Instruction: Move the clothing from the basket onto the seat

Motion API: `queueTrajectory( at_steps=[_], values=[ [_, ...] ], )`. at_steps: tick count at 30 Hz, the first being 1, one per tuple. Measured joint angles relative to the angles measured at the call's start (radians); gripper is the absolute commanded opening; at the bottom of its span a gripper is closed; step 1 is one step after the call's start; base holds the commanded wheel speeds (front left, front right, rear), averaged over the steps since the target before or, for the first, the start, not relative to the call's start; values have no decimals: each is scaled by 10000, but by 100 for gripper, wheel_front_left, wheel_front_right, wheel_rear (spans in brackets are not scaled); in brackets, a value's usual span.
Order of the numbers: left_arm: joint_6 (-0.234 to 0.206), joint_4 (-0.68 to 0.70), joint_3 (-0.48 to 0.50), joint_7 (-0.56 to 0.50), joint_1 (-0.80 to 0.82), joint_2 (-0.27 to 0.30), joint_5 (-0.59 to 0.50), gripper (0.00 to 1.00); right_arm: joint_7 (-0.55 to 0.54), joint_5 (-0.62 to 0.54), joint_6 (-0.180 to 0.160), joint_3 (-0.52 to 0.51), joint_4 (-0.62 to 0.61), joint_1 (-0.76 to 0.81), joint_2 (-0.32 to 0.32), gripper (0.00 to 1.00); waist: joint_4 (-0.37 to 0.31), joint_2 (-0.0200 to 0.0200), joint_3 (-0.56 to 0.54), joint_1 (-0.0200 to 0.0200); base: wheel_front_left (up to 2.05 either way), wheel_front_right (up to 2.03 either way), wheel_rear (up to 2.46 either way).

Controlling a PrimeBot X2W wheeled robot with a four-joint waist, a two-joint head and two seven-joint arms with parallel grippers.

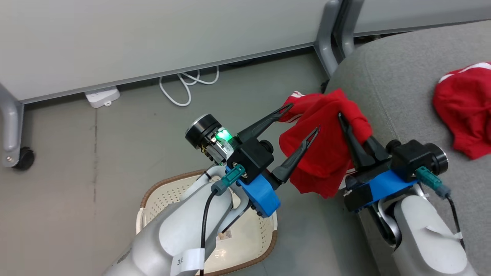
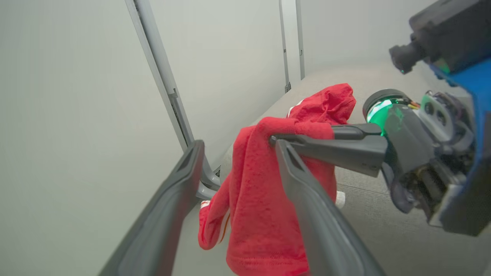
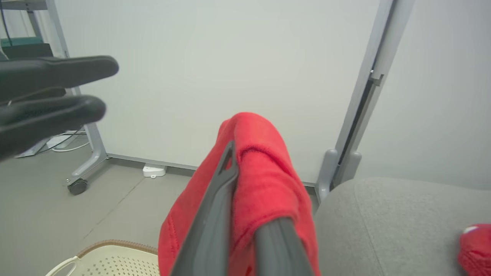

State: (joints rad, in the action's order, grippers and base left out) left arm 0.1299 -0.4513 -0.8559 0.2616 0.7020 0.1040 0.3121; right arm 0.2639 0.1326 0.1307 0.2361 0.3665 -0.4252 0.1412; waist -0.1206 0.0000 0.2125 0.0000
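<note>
A soft, crumpled bright-red fabric garment (image 1: 326, 157) is hanging at the rounded edge of the large grey woven-fabric seat (image 1: 402, 76), the right gripper (image 1: 340, 115) clamping it between its dark fingers. The left gripper (image 1: 303, 117) is standing wide open beside that edge, gripping nothing. A second red garment (image 1: 466, 111) is lying on the seat; the cream perforated plastic basket (image 1: 163, 193) is sitting on the smooth grey floor (image 1: 76, 161) beside the seat.

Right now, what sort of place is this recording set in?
Probably an office or lab test area, not a home: pale partition panels on grey metal legs with a black castor wheel, a white power strip with looped cable on the grey floor.
</note>
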Motion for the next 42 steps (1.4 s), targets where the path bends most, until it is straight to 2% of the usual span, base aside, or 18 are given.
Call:
queueTrajectory(
  at_steps=[13, 22, 34, 42],
  values=[
    [0, 33, -573, 2, 1, 63, 36, 100, 2, -199, 0, -1557, -608, 129, -94, 0, -1385, 0, 553, 0, 0, 0, 0],
    [0, -88, -1110, 2, 77, 86, 174, 100, 0, -244, 0, -2334, -775, 674, -280, 0, -2074, 0, 860, 0, 0, 0, 0],
    [0, -217, -1256, 2, 221, 199, 314, 100, 0, -245, 0, -2527, -817, 1002, -529, 0, -2481, 0, 1087, 0, 0, 0, 0],
    [0, -203, -1225, 2, 302, 232, 311, 100, 0, -280, 0, -2638, -966, 527, -424, 0, -2549, 0, 1226, 0, 0, 0, 0]
  ],
)
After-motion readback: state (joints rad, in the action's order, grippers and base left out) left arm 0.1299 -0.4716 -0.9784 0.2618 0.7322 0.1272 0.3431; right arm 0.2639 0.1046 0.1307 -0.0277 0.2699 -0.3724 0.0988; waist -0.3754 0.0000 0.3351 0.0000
